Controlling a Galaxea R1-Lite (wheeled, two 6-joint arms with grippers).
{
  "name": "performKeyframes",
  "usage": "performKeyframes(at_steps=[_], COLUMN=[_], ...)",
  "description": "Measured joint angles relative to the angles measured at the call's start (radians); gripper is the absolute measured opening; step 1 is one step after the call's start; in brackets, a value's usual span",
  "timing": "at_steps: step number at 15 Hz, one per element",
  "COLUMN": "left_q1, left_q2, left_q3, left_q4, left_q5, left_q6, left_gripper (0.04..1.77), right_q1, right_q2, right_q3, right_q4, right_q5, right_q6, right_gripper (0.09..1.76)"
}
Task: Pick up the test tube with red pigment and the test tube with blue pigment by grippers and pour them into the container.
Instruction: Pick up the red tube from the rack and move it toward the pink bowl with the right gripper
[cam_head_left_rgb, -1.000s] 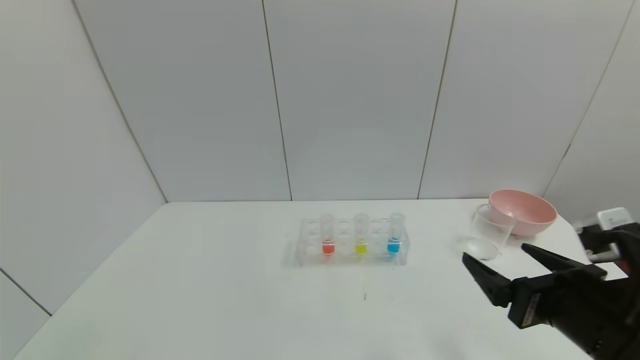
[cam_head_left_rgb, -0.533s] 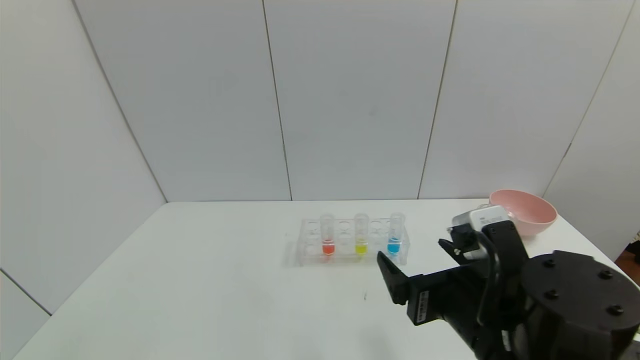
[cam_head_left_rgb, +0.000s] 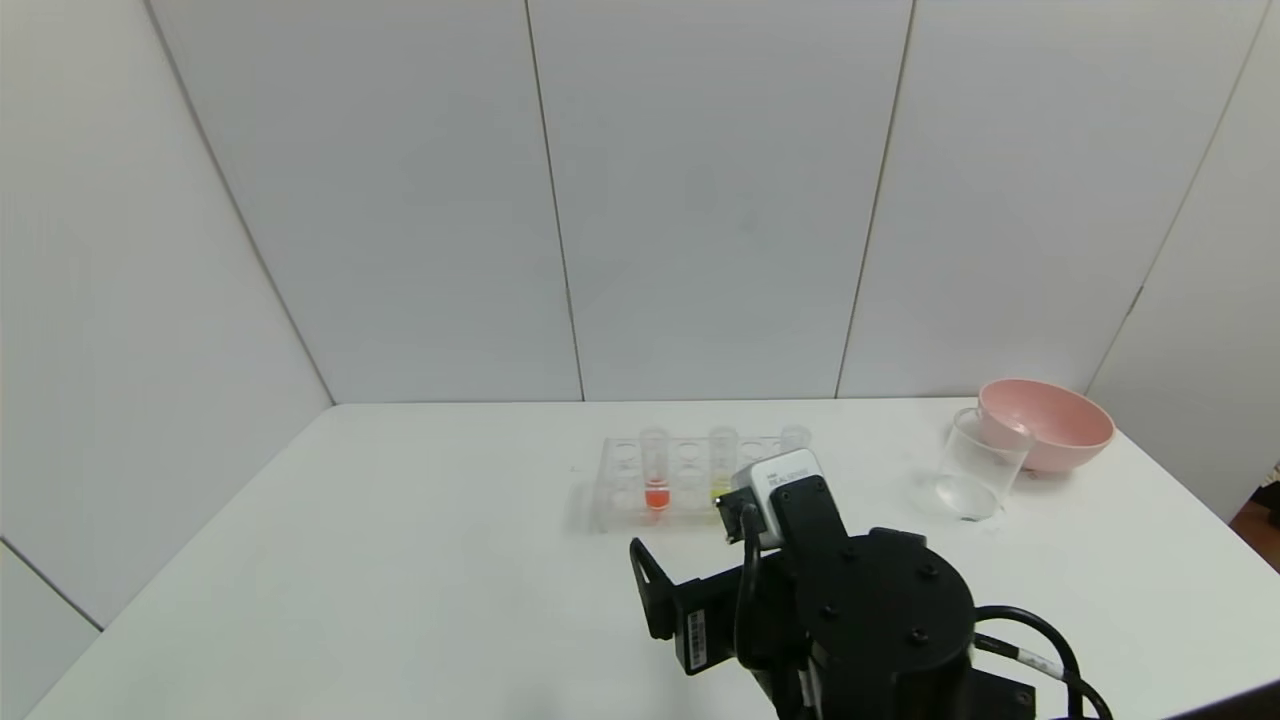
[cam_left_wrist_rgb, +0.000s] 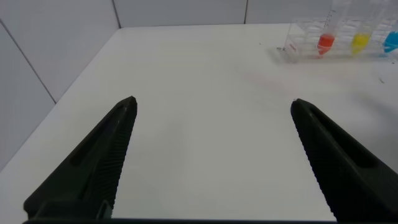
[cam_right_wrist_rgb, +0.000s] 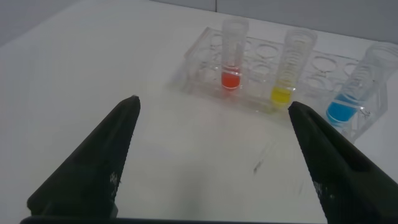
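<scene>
Red tube (cam_head_left_rgb: 655, 468) and blue tube (cam_right_wrist_rgb: 354, 94) are both sitting upright in the clear rack (cam_head_left_rgb: 615, 485) out in the middle of the white table (cam_head_left_rgb: 400, 560), nobody's grabbed either one.

Closest to me is the right gripper (cam_head_left_rgb: 655, 590). It's hovering over the table just in front of the rack, and its bulky black wrist plus the little white block on top cover the blue tube's liquid from the head view. From its own wrist view the two black fingers (cam_right_wrist_rgb: 93, 162) are spread wide with nothing between them, and all three tubes line up beyond the tips: red, then the yellow tube (cam_right_wrist_rgb: 292, 65), then blue.

The left gripper (cam_left_wrist_rgb: 214, 158) only turns up in its own wrist view. It's spread wide too, holding nothing, over bare table well off to the rack's left side, with the rack small in the distance.

Farther back toward the right is the clear cup (cam_head_left_rgb: 978, 464), standing well apart from the rack, nothing colored in it. Right behind it, touching or nearly so, is a pink bowl (cam_head_left_rgb: 1050, 420) near the back wall.
</scene>
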Motion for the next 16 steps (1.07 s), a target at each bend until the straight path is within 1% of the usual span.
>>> performKeyframes(at_steps=[5,8,10,13,16], left_q1=[0.000,0.000,0.000,0.000,0.000], left_q2=[0.000,0.000,0.000,0.000,0.000], left_q3=[0.000,0.000,0.000,0.000,0.000], left_q4=[0.000,0.000,0.000,0.000,0.000], left_q5=[0.000,0.000,0.000,0.000,0.000], left_q6=[0.000,0.000,0.000,0.000,0.000], left_gripper=[1.76,1.76,1.76,1.76,1.76], right_q1=[-0.063,-0.096,-0.118,-0.154,-0.179], right_q2=[0.134,0.217,0.273,0.346,0.390], right_q3=[-0.128,-0.246,-0.331,-0.446,-0.519], right_q4=[0.004,0.008,0.011,0.061,0.097], right_q5=[0.063,0.096,0.104,0.120,0.123], right_q6=[-0.005,-0.024,-0.070,-0.099,-0.102], right_gripper=[1.71,1.71,1.71,1.71,1.71])
